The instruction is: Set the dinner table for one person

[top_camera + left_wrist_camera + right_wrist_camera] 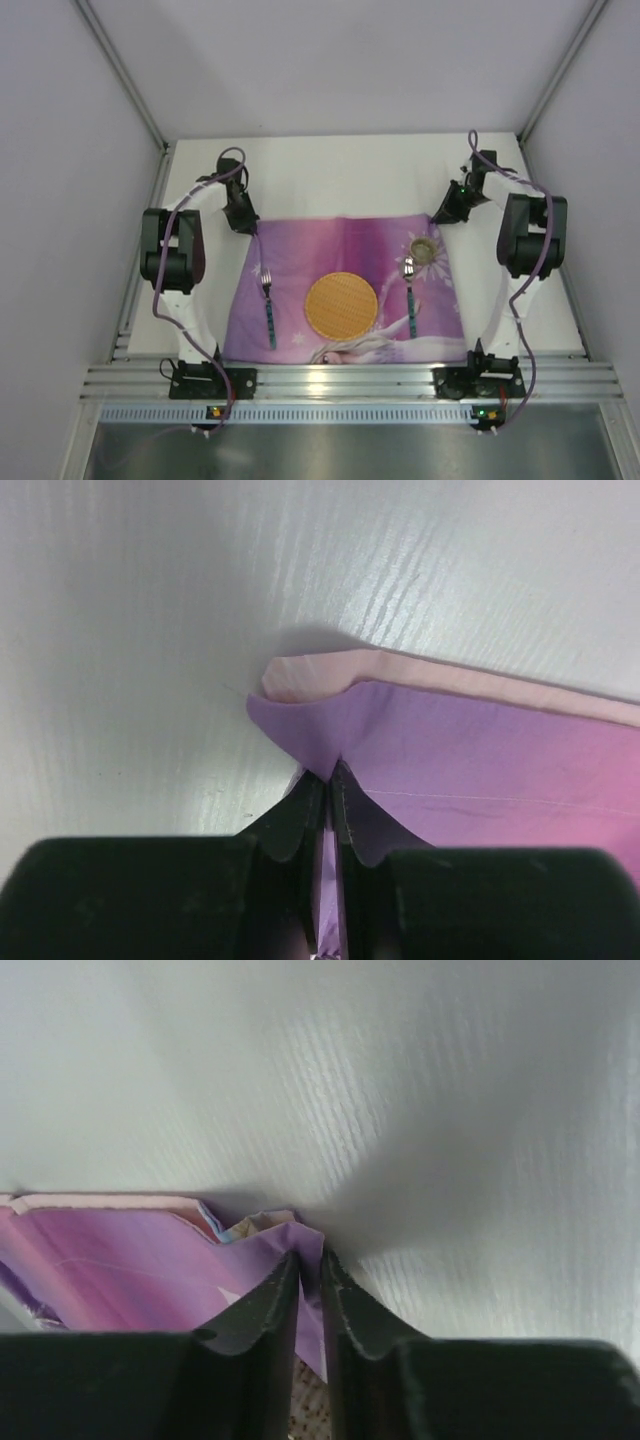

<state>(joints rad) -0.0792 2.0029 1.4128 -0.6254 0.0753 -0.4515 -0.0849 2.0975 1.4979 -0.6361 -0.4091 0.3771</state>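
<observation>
The purple-pink placemat (pixel 345 262) lies on the white dinner table (pixel 340 175). On it are an orange woven plate (pixel 341 304) in the middle, a fork (pixel 268 300) on the left, a spoon (pixel 410 295) on the right and a small cup (pixel 424 248) at the far right. My left gripper (pixel 247 226) is shut on the mat's far left corner (pixel 320 720). My right gripper (pixel 441 215) is shut on the mat's far right corner (pixel 290 1235). Both corners are pinched between the fingers and lifted slightly off the table.
A ribbed aluminium rail (pixel 350 380) runs along the near edge by the arm bases. Grey walls with metal frame posts (pixel 120 70) close in the left, right and back. Bare white table lies beyond the mat (pixel 200 600).
</observation>
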